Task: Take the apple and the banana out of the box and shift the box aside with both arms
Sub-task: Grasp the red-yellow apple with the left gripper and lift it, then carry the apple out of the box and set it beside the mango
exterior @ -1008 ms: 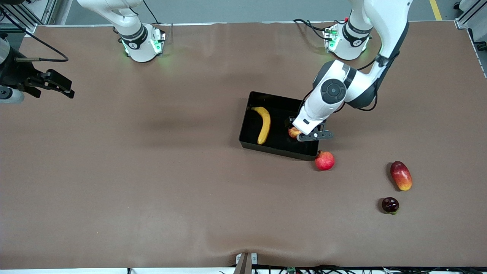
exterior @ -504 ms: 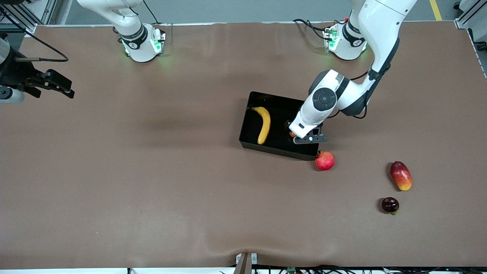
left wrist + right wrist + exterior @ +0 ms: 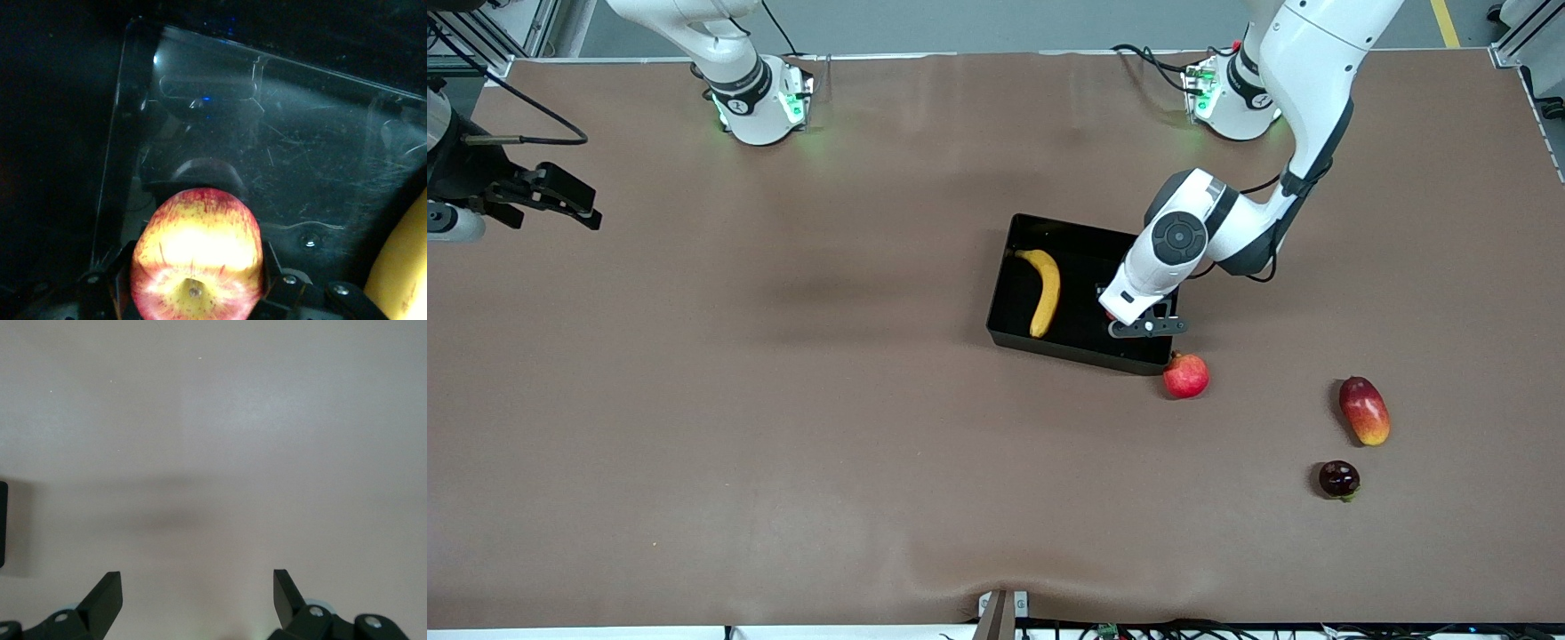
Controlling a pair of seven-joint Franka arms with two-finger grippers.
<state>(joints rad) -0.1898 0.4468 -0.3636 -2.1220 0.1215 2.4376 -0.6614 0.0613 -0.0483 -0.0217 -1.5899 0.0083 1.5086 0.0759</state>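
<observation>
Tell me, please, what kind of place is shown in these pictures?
Most likely a robotics lab or test cell, not a kitchen. Two white robot arms are bolted to a wide table under a brown cover, cables run along its edges, and metal framing stands at the corners. The box and fruit look like practice props.

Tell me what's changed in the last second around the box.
The left gripper has come down into the box over the apple, which now sits between its fingers; in the front view the arm now hides the apple. Nothing is lifted yet. The banana, pomegranate, mango and dark fruit have not moved. The right gripper stays open, waiting over bare table.
</observation>
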